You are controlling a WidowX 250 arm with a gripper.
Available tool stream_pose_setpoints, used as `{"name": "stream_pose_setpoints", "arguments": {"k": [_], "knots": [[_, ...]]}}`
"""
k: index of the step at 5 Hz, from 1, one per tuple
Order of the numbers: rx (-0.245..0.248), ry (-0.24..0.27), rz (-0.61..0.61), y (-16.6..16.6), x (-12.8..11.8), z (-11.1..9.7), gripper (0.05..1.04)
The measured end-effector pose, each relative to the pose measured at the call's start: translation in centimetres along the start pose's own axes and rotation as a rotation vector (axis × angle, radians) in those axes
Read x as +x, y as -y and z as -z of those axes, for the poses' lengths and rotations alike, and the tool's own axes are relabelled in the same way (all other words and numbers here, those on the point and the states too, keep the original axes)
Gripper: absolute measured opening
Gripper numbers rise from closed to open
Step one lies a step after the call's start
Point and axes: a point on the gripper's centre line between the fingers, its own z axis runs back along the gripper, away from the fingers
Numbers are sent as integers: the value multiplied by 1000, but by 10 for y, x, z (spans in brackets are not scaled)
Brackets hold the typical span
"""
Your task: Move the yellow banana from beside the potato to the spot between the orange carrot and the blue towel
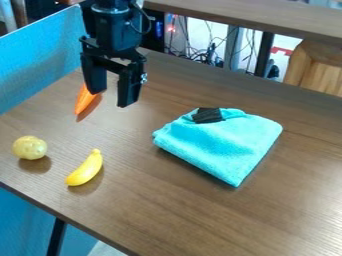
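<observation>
- The orange carrot-shaped thing (85, 100) lies on the table (160, 205) towards the view's upper left, its narrow end pointing down the view and slightly left.
- Its long axis runs mostly up and down the view; its upper end is hidden behind the jaw on the view's left.
- From the black gripper (109, 99), it lies to the view's left. Whether it touches the jaws, I cannot tell.
- The jaws hang tips down and stand wide apart, with nothing held between them.
- Nearer the camera is a yellow banana (85, 169), lying aslant, with a round yellowish thing (29, 147) to its left, close to the table's edge.
- To the view's right of the jaws, well apart, lies a folded turquoise cloth (220, 142) with a dark piece (208, 115) on its far corner.
- On the carrot-shaped thing's near side, nothing seems to stand in the way; the banana and round thing lie well apart from it.
</observation>
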Motion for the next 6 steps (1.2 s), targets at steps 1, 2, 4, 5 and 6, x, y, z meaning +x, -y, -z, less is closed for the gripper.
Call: {"name": "stream_pose_setpoints", "arguments": {"k": [1,2,4,5,6], "knots": [[-5,-26,1,0,-1,9,1001],[-1,-9,39,7,-22,38,1001],[61,9,37,14,-31,48,1001],[106,-60,28,12,-32,64,1001],[103,-87,17,11,-34,75,1001]]}}
